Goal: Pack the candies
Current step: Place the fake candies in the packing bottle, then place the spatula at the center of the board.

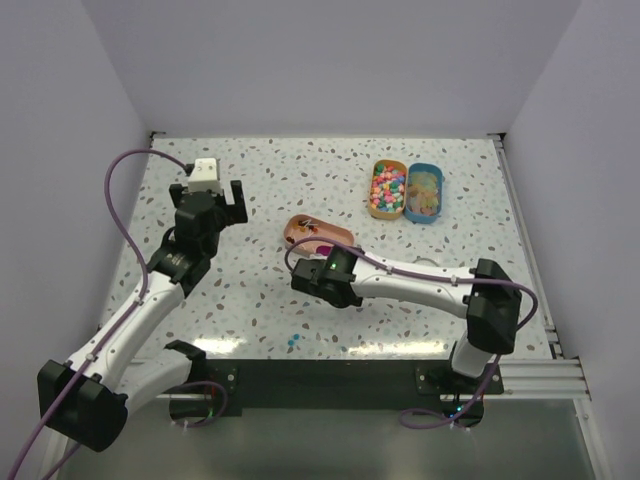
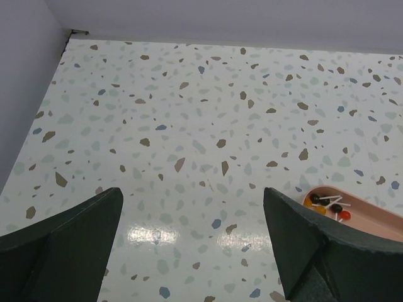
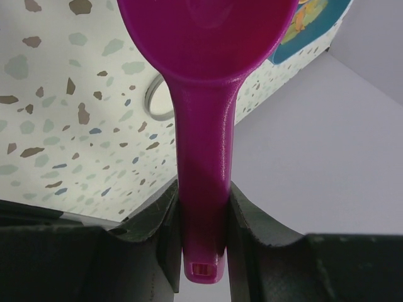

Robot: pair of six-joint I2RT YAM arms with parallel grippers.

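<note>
R pincer [image 3: 203, 207] grips purple scoop [image 3: 201, 94] by handle, bowl fwd, prob to dig candies [image 1: 308, 227] in pink tray [image 1: 343, 238] at its 11 o'clock; L pincer [image 2: 192, 217] open, empty, parked at tray's 9

The right gripper [image 3: 203, 211] pinches the handle of a magenta scoop [image 3: 201, 151] between its two dark fingers [image 3: 151, 220], gripping near the handle's end. The bowl reaches to the top edge. Behind it lies the speckled tabletop [image 3: 63, 126], with a pale ring [image 3: 150, 104] partly hidden by the handle. A blue-rimmed container [image 3: 315, 16] shows at the upper right, above a plain wall [image 3: 327, 145].
</note>
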